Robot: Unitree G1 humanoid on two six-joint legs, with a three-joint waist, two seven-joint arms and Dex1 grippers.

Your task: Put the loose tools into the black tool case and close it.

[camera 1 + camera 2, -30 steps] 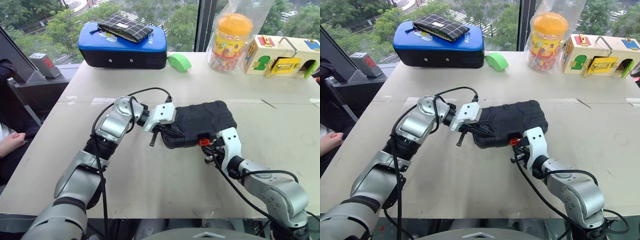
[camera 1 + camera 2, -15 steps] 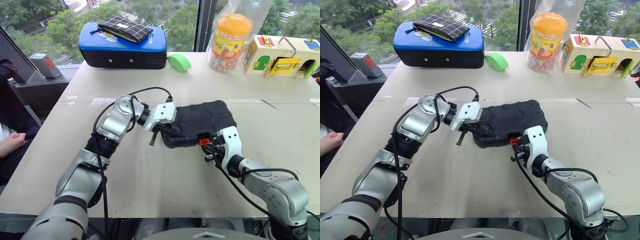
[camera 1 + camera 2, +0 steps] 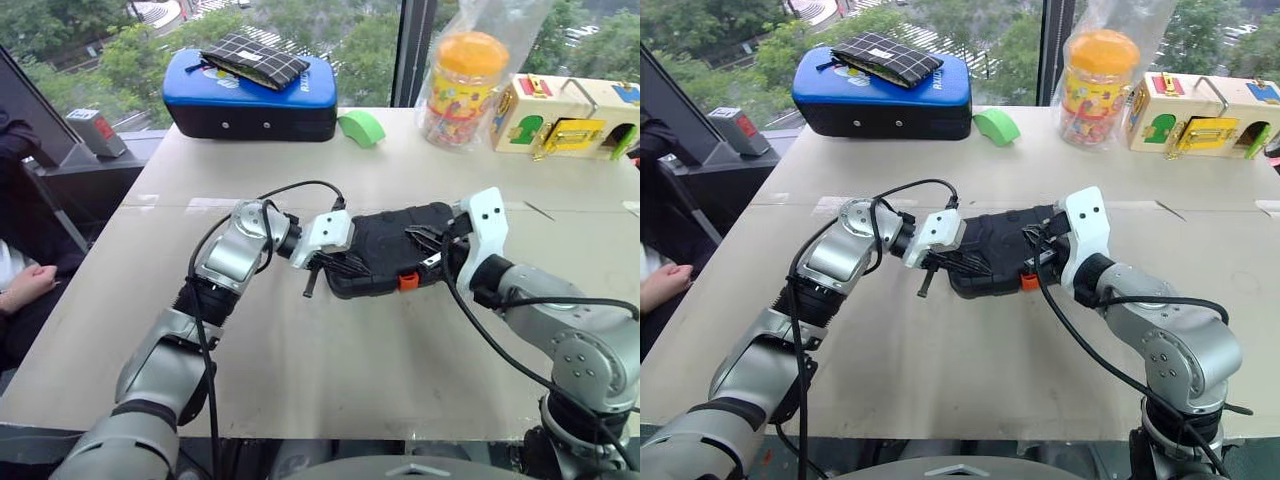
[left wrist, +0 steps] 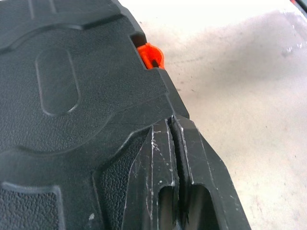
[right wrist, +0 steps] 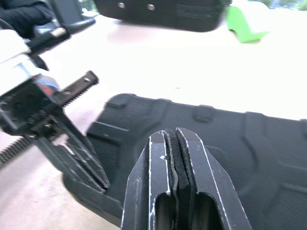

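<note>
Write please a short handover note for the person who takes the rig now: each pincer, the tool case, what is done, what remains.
Left pincer: shut, holding nothing, fingertips at the left end of the black tool case.
Right pincer: shut, empty, above the case lid near its right end.
Case: lid down, flat on the table; orange latch on the front edge faces the robot.
Done: no loose tools lie on the table, so they seem packed.
Left: confirm that the latch is snapped; the pictures do not settle this.
</note>
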